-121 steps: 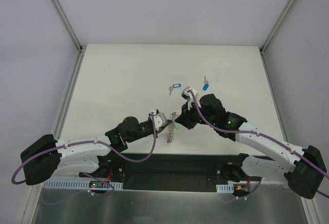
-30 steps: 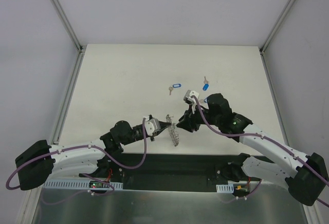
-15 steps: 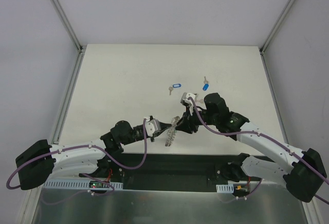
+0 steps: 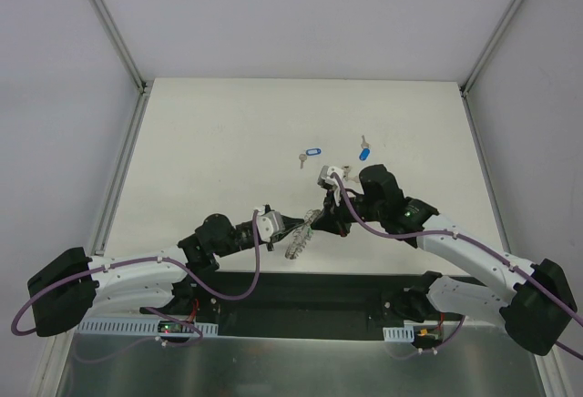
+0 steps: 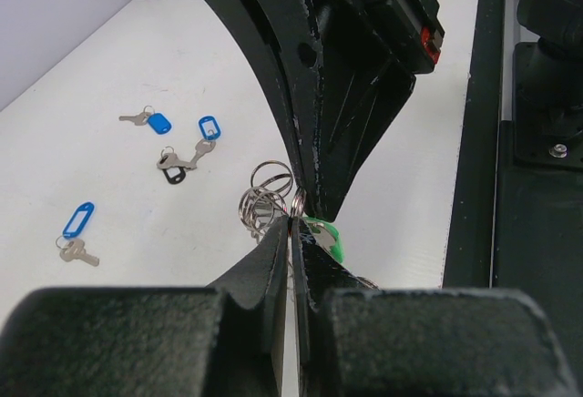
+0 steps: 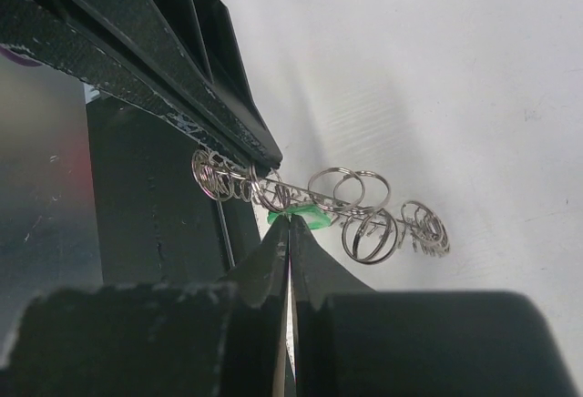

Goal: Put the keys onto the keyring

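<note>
The keyring (image 4: 297, 242) hangs above the table's near edge, with my left gripper (image 4: 293, 227) shut on one end of it. In the right wrist view it shows edge-on as a row of small metal rings (image 6: 364, 233). A green-tagged key (image 6: 310, 216) sits on the ring, and my right gripper (image 6: 290, 222) is shut on that tag. The left wrist view shows my left gripper (image 5: 293, 222) pinching the keyring (image 5: 265, 197) beside the green tag (image 5: 328, 240). Blue-tagged keys (image 4: 310, 154) (image 4: 364, 152) lie loose on the table beyond.
In the left wrist view, three blue-tagged keys (image 5: 76, 221) (image 5: 157, 123) (image 5: 208, 128) lie on the white table, with a dark-tagged piece (image 5: 171, 174) beside one of them. The black base plate (image 4: 301, 292) runs along the near edge. Grey walls enclose the table.
My right gripper moved left to the keyring and closed on the green tag. The keyring swung from leaning right to leaning left in my left gripper, which stayed shut.
</note>
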Motion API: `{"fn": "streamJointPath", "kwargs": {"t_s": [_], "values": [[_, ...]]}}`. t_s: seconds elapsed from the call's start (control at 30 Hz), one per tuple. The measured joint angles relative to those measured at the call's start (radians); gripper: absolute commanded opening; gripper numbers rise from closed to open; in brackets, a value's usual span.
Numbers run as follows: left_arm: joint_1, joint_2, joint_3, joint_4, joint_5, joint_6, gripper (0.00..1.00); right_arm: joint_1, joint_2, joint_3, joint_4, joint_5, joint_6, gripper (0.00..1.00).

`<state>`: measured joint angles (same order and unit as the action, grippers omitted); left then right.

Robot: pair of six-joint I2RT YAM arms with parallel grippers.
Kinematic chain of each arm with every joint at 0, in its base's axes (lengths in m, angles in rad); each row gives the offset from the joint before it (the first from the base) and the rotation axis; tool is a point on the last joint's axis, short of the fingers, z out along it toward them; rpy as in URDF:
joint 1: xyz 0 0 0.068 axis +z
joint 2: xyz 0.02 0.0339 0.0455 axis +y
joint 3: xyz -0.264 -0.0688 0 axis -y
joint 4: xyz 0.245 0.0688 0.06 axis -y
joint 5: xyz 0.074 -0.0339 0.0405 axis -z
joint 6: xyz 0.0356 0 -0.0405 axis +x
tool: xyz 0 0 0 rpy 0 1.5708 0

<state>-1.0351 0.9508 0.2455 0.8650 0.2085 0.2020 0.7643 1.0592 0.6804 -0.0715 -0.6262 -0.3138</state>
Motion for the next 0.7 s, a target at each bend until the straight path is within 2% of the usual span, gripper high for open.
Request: {"fn": "streamJointPath", "kwargs": {"t_s": [0.03,0.07,0.2,0.27,0.4,0.57,0.7], "values": [[0.000,0.000,-0.001,0.002,0.000,0.000,0.03,0.000,0.000,0.000,0.000,0.000,-0.001,0.01],[0.000,0.000,-0.003,0.008,-0.001,-0.001,0.14,0.000,0.000,0.000,0.000,0.000,-0.002,0.01],[0.000,-0.010,-0.016,0.018,-0.009,-0.006,0.30,0.000,-0.001,0.002,-0.012,0.002,-0.010,0.01],[0.000,-0.024,-0.016,0.010,-0.010,-0.005,0.31,0.000,0.000,0.010,-0.033,0.008,-0.017,0.01],[0.000,-0.067,-0.010,-0.048,-0.009,0.001,0.43,0.003,0.000,0.031,-0.070,0.021,-0.037,0.01],[0.001,-0.084,0.058,-0.199,0.012,0.037,0.47,0.013,0.000,0.051,-0.113,0.033,-0.063,0.01],[0.005,-0.076,0.123,-0.295,0.050,0.067,0.43,0.023,0.000,0.070,-0.139,0.047,-0.079,0.01]]}}
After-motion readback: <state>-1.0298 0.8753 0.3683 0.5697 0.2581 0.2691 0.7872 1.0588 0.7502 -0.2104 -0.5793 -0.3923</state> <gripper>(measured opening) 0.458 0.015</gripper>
